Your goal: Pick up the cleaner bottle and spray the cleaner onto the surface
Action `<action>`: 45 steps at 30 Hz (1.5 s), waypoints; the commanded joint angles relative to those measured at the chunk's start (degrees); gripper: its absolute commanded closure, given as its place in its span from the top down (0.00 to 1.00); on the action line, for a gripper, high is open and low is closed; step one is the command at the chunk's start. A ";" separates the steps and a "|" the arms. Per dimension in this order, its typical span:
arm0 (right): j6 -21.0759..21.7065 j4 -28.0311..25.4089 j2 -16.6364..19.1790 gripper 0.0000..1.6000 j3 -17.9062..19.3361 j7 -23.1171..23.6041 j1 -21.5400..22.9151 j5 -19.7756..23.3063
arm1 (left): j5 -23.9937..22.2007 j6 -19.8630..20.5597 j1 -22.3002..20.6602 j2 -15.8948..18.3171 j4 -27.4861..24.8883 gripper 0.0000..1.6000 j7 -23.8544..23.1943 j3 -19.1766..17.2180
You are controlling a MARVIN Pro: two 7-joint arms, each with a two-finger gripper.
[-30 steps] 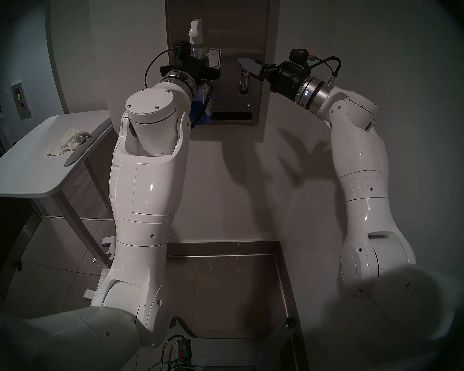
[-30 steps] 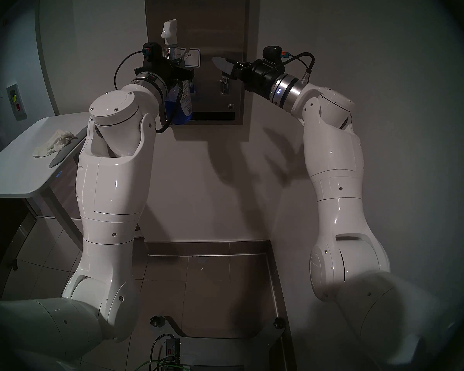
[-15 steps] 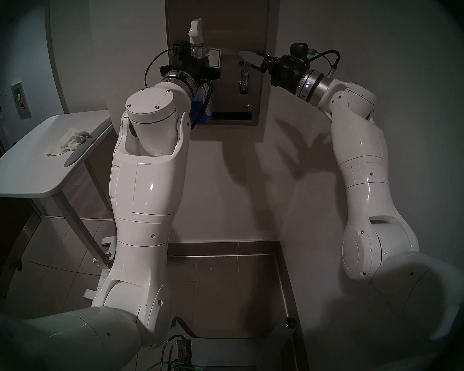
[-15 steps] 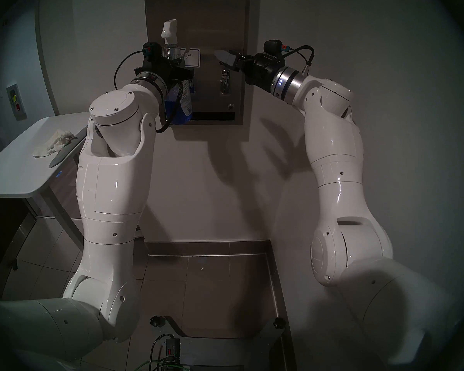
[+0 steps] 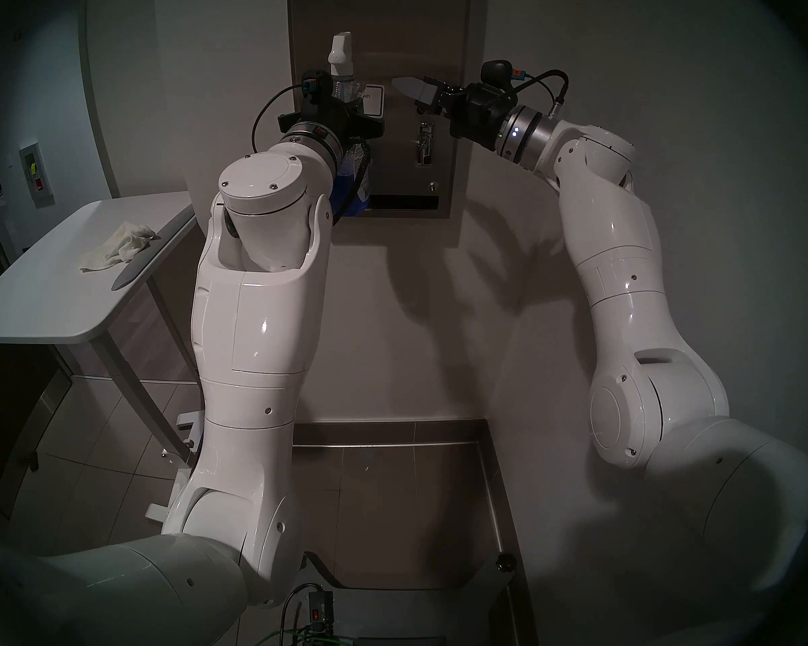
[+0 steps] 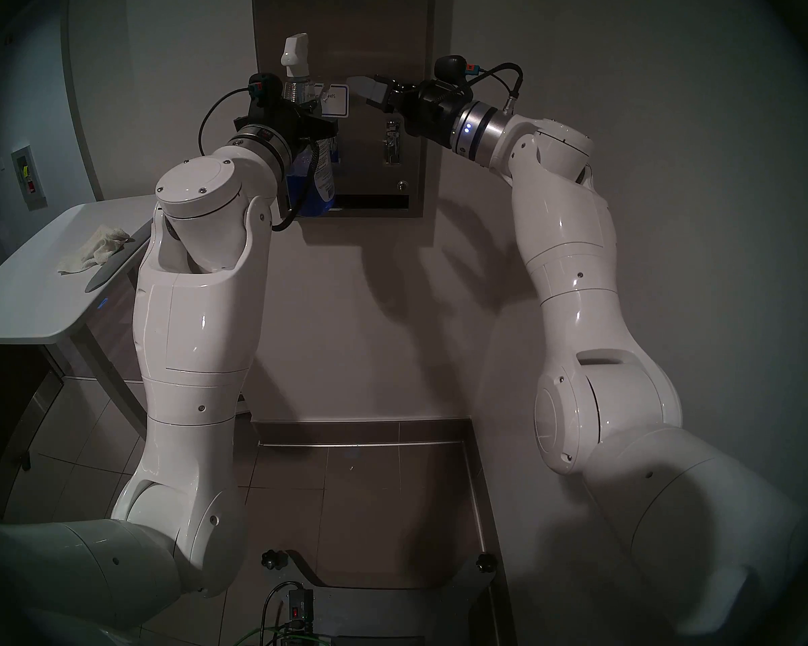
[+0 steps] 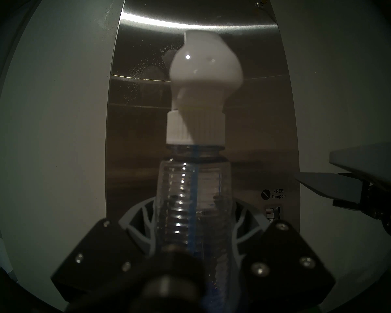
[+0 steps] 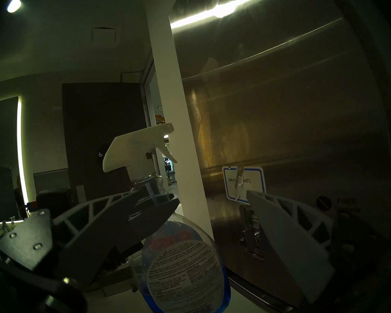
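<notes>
Your left pincer is clamped on the ribbed neck of the cleaner bottle, held upright w/ its white spray head just in front of the steel dispenser front. Your right pincer, fingers apart & holding nothing, hangs near the bottle's right, level w/ the blue-bordered label

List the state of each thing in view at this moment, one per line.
Spray bottle: upright, held off the table, partly filled with blue liquid, nozzle toward the dispenser.
Left gripper: shut on the bottle's ribbed neck.
Right gripper: open, empty, beside the bottle.
Steel dispenser: on the wall, fine droplets on its upper front.
Cloth: crumpled on the table.
Table: standing left of the robot.
</notes>
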 commanded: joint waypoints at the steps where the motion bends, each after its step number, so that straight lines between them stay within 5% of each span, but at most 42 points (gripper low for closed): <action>1: -1.76 2.59 0.10 1.00 0.25 1.44 6.81 0.13 | -0.05 -2.06 -3.52 -0.65 -2.84 0.00 0.10 0.12; 22: -5.94 13.04 0.71 1.00 -1.60 6.96 13.10 -0.59 | 0.63 -2.38 -3.53 -1.22 -2.83 0.00 -0.29 -0.17; 45: -6.53 25.59 0.90 1.00 -6.29 20.04 21.31 -0.78 | 1.34 -1.87 -3.34 -1.71 -2.80 0.00 -0.80 -0.45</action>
